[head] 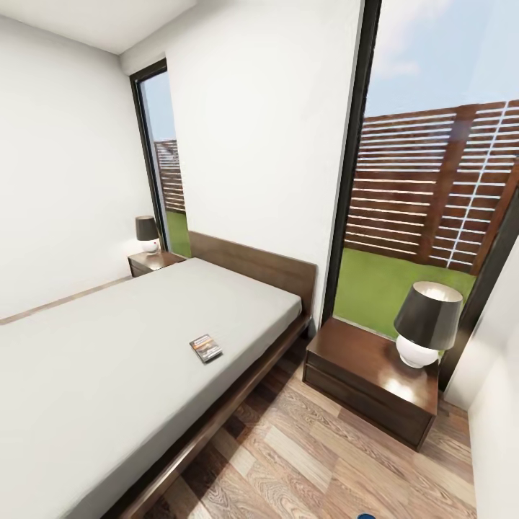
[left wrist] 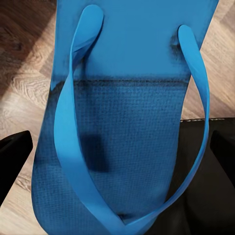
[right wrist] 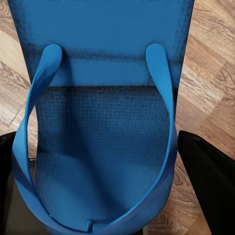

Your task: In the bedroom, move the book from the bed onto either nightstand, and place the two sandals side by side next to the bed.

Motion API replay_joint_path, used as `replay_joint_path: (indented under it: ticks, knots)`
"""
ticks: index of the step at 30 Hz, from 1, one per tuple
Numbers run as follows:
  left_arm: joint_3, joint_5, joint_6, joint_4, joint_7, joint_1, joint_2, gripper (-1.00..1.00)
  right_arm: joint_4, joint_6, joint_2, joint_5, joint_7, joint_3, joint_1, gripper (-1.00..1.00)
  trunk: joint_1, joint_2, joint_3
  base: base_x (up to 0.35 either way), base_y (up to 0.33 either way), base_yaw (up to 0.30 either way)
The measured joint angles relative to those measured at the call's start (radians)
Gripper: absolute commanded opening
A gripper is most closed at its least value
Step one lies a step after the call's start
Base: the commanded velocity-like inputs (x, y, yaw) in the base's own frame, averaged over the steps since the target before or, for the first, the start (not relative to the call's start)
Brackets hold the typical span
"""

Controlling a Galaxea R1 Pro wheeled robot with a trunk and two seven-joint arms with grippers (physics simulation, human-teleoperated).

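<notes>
Currently each gripper pinches one blue sandal, left (left wrist: 117, 122) and right (right wrist: 103, 122), long axes running out along the fingers over plank floor. Book (head: 205, 348) lies on the mattress (head: 108, 346), ahead-left; near nightstand (head: 360, 360) ahead-right, bed between arms and far one.

We see the bed (head: 130, 346) with its pale mattress, and on it the book (head: 206, 348) lies flat near the edge facing the floor (head: 303, 454), closer to the headboard end. Two nightstands flank the bed: the near one (head: 360, 367) stands on the planks just beside the frame and carries a lamp (head: 427, 323) at its window-side corner; the far one (head: 153, 262) also bears a lamp (head: 147, 233). At the frame's bottom edge we glimpse a small blue speck (head: 366, 515) over the floor.
</notes>
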Motion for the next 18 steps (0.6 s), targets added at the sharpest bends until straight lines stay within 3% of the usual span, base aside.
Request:
replay_joint_path:
  ticks: [18]
  knots:
    - [0.000, 0.000, 0.000, -0.001, 0.000, 0.000, -0.001, -1.00, 0.000, 0.000, 0.000, 0.000, 0.000, 0.006, 0.000, -1.00, 0.000, 0.000, 0.000, 0.000, 0.000, 0.000]
